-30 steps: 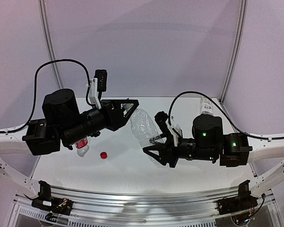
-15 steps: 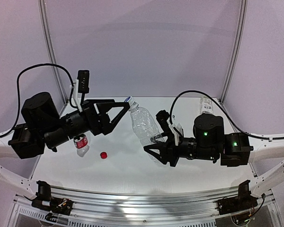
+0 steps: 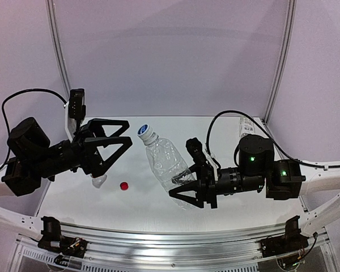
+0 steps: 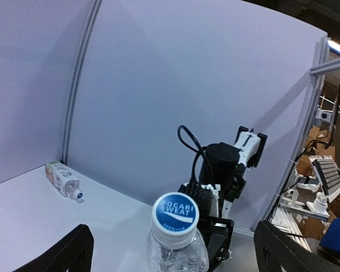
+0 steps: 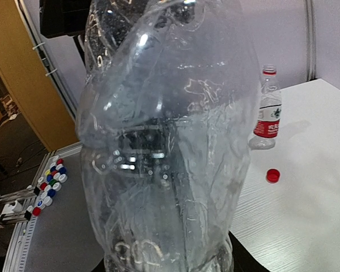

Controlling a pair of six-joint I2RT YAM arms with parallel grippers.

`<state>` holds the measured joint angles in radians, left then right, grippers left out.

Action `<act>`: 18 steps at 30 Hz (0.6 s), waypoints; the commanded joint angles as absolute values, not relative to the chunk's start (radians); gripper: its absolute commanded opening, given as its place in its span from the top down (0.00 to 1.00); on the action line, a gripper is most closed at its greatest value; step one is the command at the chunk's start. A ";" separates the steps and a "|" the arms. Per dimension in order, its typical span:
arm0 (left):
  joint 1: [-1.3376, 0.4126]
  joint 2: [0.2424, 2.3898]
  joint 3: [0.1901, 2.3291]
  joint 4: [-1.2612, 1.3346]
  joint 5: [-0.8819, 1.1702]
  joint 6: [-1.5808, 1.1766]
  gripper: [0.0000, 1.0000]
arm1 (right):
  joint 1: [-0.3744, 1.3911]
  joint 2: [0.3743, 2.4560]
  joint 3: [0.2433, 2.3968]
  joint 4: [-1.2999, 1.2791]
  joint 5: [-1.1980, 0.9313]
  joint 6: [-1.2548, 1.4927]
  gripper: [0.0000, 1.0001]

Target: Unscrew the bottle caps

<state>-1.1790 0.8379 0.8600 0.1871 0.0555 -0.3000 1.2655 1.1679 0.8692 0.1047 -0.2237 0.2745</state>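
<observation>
clear crumpled bottle [image 3: 165,160], blue-white pocari sweat cap [image 4: 175,212] on | right gripper [image 3: 180,182] grasping it | left gripper [image 3: 128,131] spread wide, empty

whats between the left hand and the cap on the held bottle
Nothing: the top view shows only bare table between the open left hand and the blue-and-white cap.

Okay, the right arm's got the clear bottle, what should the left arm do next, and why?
Probably move the left gripper forward to the blue and white cap and close on it for a twist. The cap sits on the clear bottle, which the right gripper holds tilted, while the left jaws stand open, apart from the cap.
</observation>
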 commanded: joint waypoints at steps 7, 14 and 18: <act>-1.173 0.884 0.880 0.247 0.216 -0.258 0.12 | 1.264 1.209 0.897 0.122 -0.389 0.288 1.00; -1.184 0.931 0.915 0.229 0.209 -0.242 0.25 | 1.264 1.213 0.903 0.112 -0.385 0.290 1.00; -1.191 0.943 0.923 0.226 0.198 -0.236 0.33 | 1.265 1.216 0.905 0.108 -0.380 0.288 1.00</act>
